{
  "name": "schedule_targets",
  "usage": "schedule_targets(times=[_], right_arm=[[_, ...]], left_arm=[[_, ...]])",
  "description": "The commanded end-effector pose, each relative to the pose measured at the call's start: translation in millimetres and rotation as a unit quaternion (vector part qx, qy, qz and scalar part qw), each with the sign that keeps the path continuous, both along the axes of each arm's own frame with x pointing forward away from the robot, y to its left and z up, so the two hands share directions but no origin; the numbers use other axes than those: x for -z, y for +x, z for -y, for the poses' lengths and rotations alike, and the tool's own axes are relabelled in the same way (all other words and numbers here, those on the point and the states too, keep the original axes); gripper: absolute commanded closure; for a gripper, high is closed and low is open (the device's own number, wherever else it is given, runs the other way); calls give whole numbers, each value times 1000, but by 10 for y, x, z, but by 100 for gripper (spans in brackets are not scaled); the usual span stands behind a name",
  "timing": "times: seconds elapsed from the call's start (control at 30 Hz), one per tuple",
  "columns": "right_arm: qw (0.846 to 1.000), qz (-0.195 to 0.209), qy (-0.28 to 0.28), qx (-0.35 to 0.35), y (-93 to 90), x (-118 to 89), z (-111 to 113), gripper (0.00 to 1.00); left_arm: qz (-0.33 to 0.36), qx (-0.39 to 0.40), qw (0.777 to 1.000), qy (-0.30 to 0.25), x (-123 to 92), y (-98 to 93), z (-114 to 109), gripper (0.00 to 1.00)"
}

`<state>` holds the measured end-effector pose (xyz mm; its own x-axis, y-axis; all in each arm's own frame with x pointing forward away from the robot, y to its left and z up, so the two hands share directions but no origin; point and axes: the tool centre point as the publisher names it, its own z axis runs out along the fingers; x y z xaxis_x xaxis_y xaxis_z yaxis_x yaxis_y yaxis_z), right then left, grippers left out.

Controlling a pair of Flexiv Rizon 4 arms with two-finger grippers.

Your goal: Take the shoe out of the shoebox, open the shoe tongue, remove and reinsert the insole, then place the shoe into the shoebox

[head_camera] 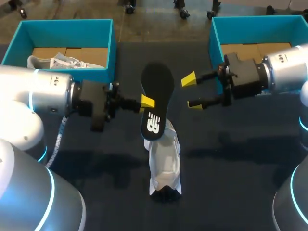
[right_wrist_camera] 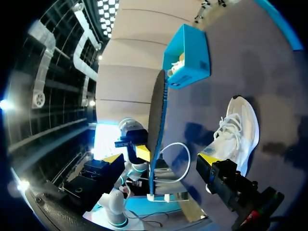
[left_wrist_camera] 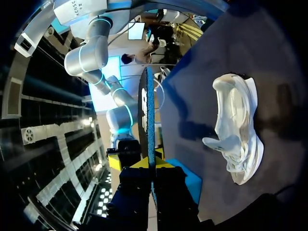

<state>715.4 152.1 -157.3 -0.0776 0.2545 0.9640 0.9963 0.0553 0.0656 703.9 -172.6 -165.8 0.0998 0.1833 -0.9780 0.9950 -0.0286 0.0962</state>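
The dark table has bare cloth to the left, right and near side of the shoe. 2 teal shoeboxes stand at the far edge: the left shoebox, holding a second white shoe, and the right shoebox.

The white shoe lies mid-table, its long axis running near to far. Over its far end the black insole is held high and about level, broad end far, narrow end near.

The left gripper pinches the insole's left edge. The right gripper hangs just right of the insole with fingers spread, holding nothing.
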Motion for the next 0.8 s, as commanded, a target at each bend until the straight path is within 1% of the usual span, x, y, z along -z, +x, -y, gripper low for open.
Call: schedule_targets(times=[0.03, 0.1, 0.13, 0.3, 0.47, 0.6, 0.67, 0.73, 0.8], right_arm=[[1000, -14, 3, -9, 112, 69, -167, 0], [1000, -21, 6, -8, 125, 96, -202, 0], [1000, -23, 6, -9, 132, 105, -220, 0], [999, -28, 10, -16, 156, 131, -302, 0], [999, -36, 10, -3, 159, 137, -366, 0], [999, -36, 11, 0, 166, 142, -400, 17], [999, -35, 13, 3, 163, 155, -407, 23], [999, -35, 19, 8, 154, 177, -400, 27], [999, -35, 20, 11, 146, 186, -394, 33]], left_arm=[[7, -2, 1000, -5, 65, 28, 56, 100], [17, -5, 1000, -9, 79, 34, 73, 100], [16, -5, 1000, -20, 84, 32, 79, 100], [25, -13, 999, -22, 107, 31, 88, 100], [25, -24, 999, -24, 107, 62, 106, 100], [23, -38, 999, -22, 112, 90, 124, 100], [18, -47, 998, -23, 117, 107, 133, 100], [17, -52, 998, -23, 117, 126, 145, 100], [16, -55, 998, -25, 116, 143, 159, 100]])
